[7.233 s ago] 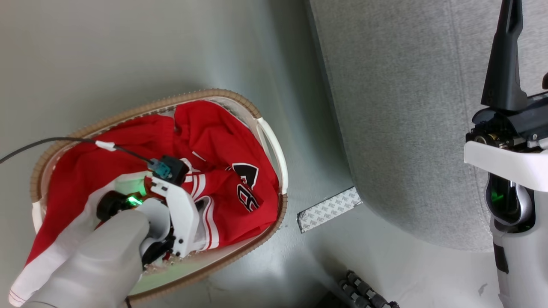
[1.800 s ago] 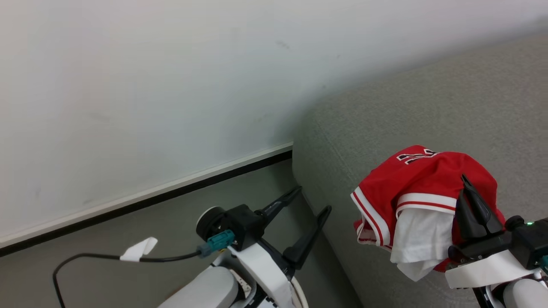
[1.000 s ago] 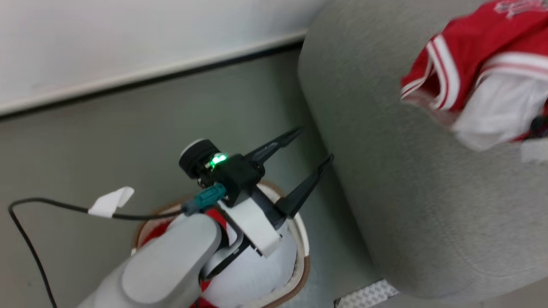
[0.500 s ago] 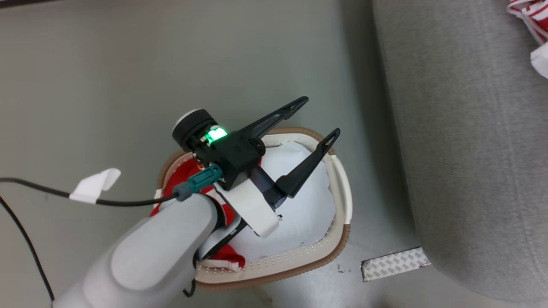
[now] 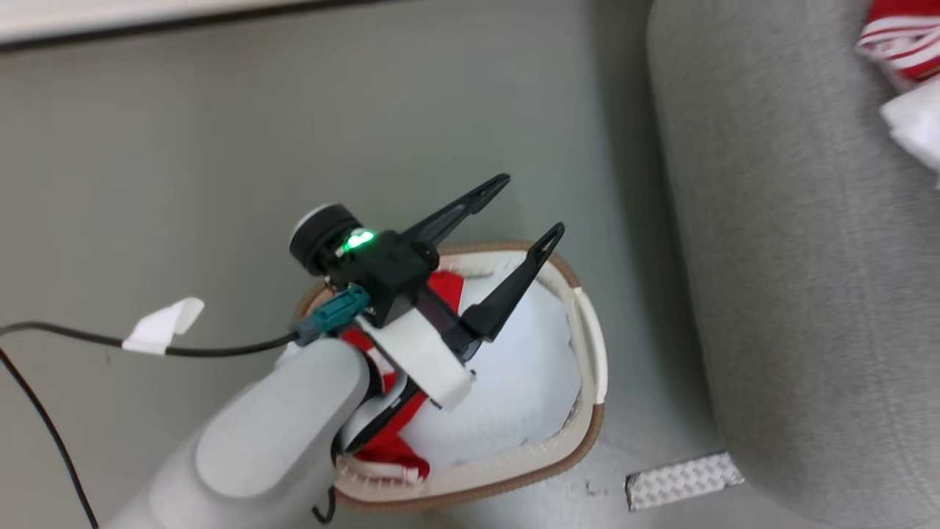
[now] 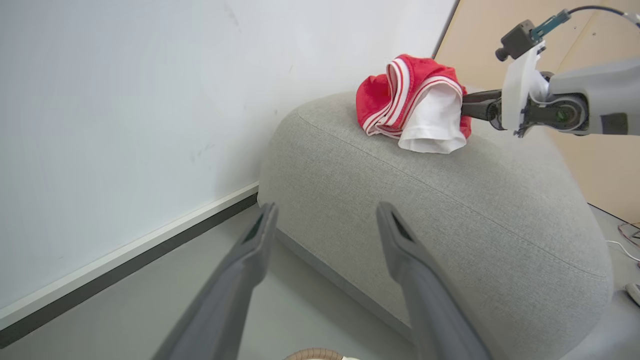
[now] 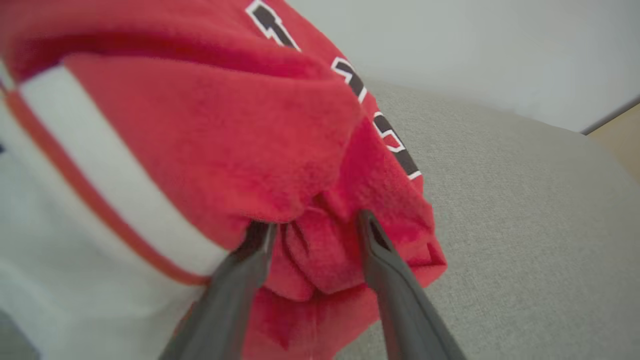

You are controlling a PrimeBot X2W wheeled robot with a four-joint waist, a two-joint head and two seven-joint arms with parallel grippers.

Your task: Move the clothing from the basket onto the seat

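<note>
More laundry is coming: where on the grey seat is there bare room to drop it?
The large light-grey fabric seat lies bare from its rounded edge up to the bunched red-and-white jersey. Crowded just there: the right gripper straddles a red fold.

Right wrist cam: right gripper (image 7: 314, 225) at bottom centre, its two dark fingers (image 7: 235, 290) spread apart, with a bunched fold of the bright red jersey-like clothing (image 7: 210, 140) between them. White stripe and white panel at left of frame, black-and-white print along top centre. Clothing lies on the light-grey fabric seat (image 7: 500, 225), which takes the right side. Pale wall (image 7: 450, 45) upper right.
</note>
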